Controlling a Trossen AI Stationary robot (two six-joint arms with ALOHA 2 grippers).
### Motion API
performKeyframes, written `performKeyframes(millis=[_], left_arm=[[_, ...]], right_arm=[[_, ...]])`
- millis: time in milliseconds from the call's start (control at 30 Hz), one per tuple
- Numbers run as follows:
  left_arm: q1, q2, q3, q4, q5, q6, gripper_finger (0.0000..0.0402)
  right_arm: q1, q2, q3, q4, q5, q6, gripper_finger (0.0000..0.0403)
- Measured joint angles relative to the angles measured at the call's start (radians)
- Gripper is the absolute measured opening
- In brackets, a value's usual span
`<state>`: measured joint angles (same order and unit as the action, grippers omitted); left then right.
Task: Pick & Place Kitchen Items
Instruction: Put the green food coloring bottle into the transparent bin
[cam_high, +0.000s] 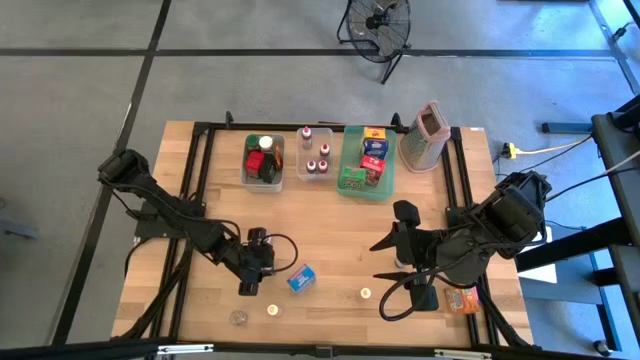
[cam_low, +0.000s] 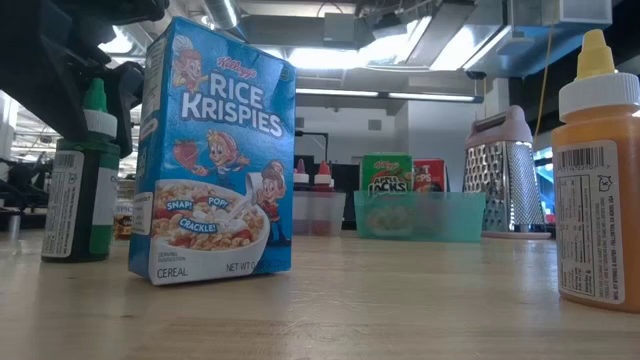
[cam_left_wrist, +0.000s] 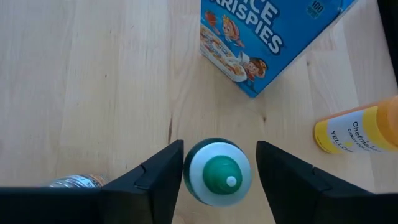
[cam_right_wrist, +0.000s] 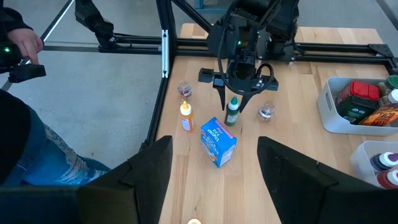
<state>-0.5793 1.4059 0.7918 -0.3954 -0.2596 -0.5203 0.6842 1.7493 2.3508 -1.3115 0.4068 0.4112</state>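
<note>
1. Straddling the green-capped bottle, the left gripper hangs directly above it left of the table's middle; fingers stand apart on either side, no contact visible, so I judge a grasp is being lined up.
2. Rice Krispies box stands upright just beside it; orange bottle near, likely queued for later picks.
3. Right gripper waits open and empty over the table's right side.
4. Left clear bin holds dark jars and boxes; middle clear bin holds red-capped bottles; green tray holds small cereal boxes.
</note>
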Motion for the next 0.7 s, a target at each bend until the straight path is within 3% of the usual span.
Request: performKeyframes(millis=[333,700], left_arm=[[0.0,0.0,0.0,0.0,0.001,-0.021,0.0143],[0.0,-0.001,0.0,0.008,0.019,-0.048,0.0113]], right_arm=[[0.0,0.0,0.0,-0.001,0.0,0.0,0.0238],[0.0,0.0,0.0,-0.001,-0.041,0.0,0.0238]])
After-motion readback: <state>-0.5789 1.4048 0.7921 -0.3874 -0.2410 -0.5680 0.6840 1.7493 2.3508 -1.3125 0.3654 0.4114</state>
